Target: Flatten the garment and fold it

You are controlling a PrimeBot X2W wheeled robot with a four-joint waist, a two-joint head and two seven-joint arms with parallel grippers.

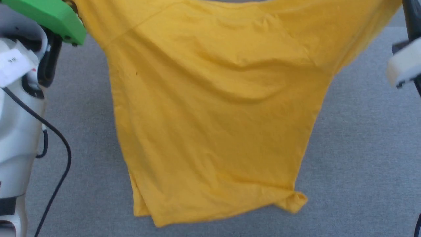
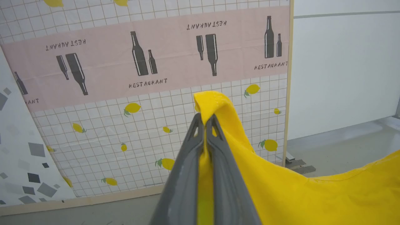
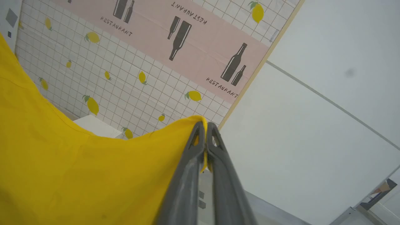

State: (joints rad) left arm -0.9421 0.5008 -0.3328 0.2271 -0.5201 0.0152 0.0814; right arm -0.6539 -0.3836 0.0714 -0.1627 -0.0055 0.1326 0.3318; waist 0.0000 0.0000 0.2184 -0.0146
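Note:
The garment [image 1: 213, 108], a plain-looking bright yellow T-shirt from this side, hangs spread in the air over the grey table top, its hem low in the head view. In the left wrist view my left gripper [image 2: 205, 120] is shut on a bunched corner of the garment [image 2: 281, 187], cloth poking out above the tips. In the right wrist view my right gripper [image 3: 205, 125] is shut on the garment's [image 3: 78, 168] edge. The cloth sags between the two grips. No print shows on the visible side.
A grey table top lies under the shirt. My pale left arm with a green part [image 1: 49, 16] and a black cable [image 1: 62, 148] is at the left edge. A tiled panel with lemons and bottle prints [image 2: 140, 62] stands ahead, beside a white wall [image 2: 343, 62].

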